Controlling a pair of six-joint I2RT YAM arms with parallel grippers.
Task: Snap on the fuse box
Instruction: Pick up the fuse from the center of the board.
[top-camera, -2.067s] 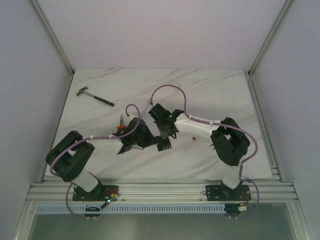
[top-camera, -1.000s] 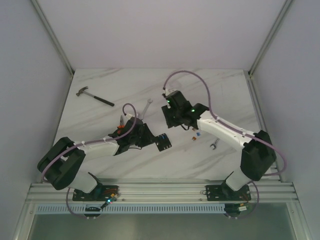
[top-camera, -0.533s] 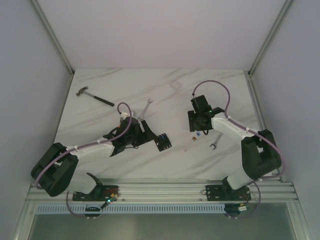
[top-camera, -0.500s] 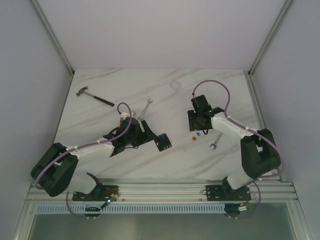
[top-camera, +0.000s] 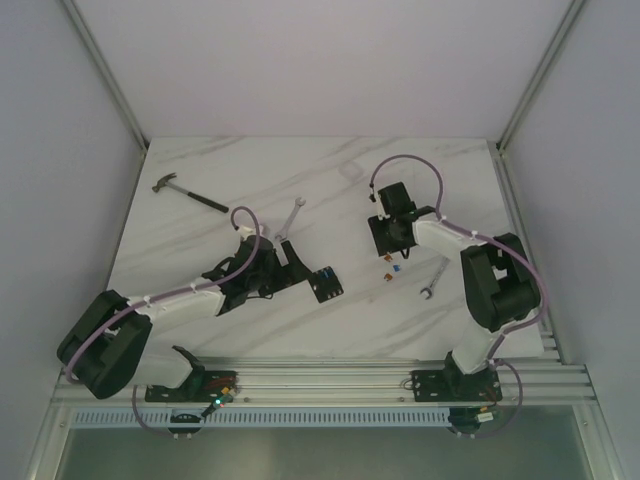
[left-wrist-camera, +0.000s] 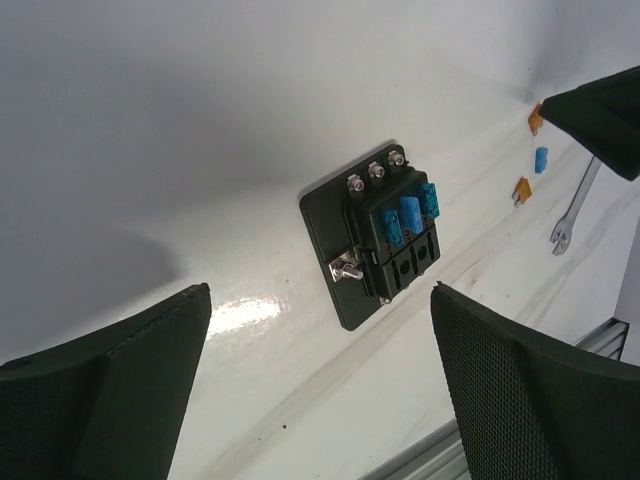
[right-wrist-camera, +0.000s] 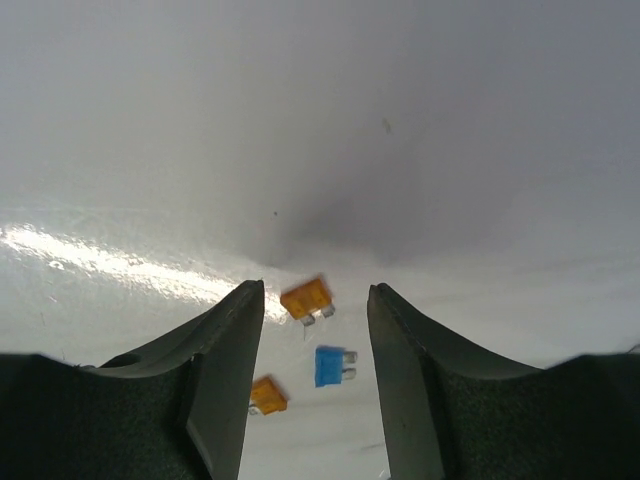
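Left gripper (left-wrist-camera: 318, 335) gapes before fuse box (left-wrist-camera: 352, 215) (three blue fuses (left-wrist-camera: 410, 214) inside).

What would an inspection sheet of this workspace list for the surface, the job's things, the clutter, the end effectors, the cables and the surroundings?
Surface: white marbled table, glossy.
Job's things: fuse box lies flat on the table, untouched; three blue fuses seated.
Clutter: hammer, long wrench, small wrench, loose fuses, two amber and one blue.
End effectors: left end effector open, short of the fuse box; right end effector open, empty, above the loose fuses.
Cables: purple cable on left arm, second cable on right; no snag seen.
Surroundings: plain walls, aluminium rail at near edge.
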